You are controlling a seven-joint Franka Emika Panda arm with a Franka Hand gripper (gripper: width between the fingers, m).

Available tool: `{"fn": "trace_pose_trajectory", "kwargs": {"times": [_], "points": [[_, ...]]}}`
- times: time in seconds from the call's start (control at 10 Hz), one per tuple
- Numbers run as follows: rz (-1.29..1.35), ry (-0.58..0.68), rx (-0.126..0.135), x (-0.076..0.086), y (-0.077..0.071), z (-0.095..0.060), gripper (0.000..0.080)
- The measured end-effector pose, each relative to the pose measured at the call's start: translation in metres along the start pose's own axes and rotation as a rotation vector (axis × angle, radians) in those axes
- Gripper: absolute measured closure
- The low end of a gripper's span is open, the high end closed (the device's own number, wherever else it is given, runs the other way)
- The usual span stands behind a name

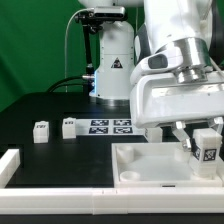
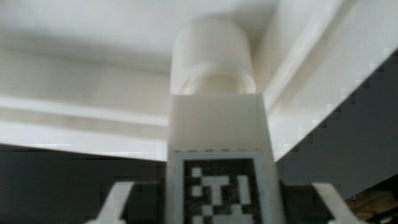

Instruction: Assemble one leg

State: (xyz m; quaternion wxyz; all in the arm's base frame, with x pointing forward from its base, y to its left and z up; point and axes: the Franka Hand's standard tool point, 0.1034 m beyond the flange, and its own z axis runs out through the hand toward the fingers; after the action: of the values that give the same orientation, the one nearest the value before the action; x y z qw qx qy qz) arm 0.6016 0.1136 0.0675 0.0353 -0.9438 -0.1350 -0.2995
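Observation:
The leg (image 1: 207,148) is a small white block with a black-and-white tag. It stands upright at the tray-like tabletop's (image 1: 140,168) corner on the exterior view's right. My gripper (image 1: 200,140) reaches it at a slant. In the wrist view the leg (image 2: 219,120) runs up the middle, its tag close to the camera and its round end against the white tabletop (image 2: 71,90). My gripper (image 2: 224,200) straddles the leg. A dark pad shows between each fingertip (image 2: 121,200) and the leg, so the jaws are closed on it.
Two more small white legs (image 1: 41,131) (image 1: 69,126) stand on the black table at the exterior view's left. The marker board (image 1: 110,126) lies behind the tabletop. A white bracket (image 1: 8,165) and a front rail (image 1: 70,205) border the near side.

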Motion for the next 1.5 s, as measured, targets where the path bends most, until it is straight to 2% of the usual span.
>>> {"fn": "trace_pose_trajectory", "kwargs": {"times": [0.3, 0.5, 0.6, 1.1, 1.3, 1.4, 1.5], "points": [[-0.003, -0.043, 0.008, -0.0064, -0.0007, 0.0005, 0.0508], [-0.003, -0.049, 0.009, -0.0078, -0.001, 0.0011, 0.0192], [-0.003, -0.049, 0.009, -0.008, -0.001, 0.0012, 0.0161], [-0.003, -0.05, 0.009, -0.0084, -0.0011, 0.0014, 0.015], [-0.003, -0.105, 0.02, -0.0103, -0.0025, 0.0019, 0.015], [0.023, -0.099, 0.009, -0.0057, 0.0029, -0.001, 0.015], [0.068, -0.185, 0.021, -0.0097, -0.001, -0.0019, 0.015]]}}
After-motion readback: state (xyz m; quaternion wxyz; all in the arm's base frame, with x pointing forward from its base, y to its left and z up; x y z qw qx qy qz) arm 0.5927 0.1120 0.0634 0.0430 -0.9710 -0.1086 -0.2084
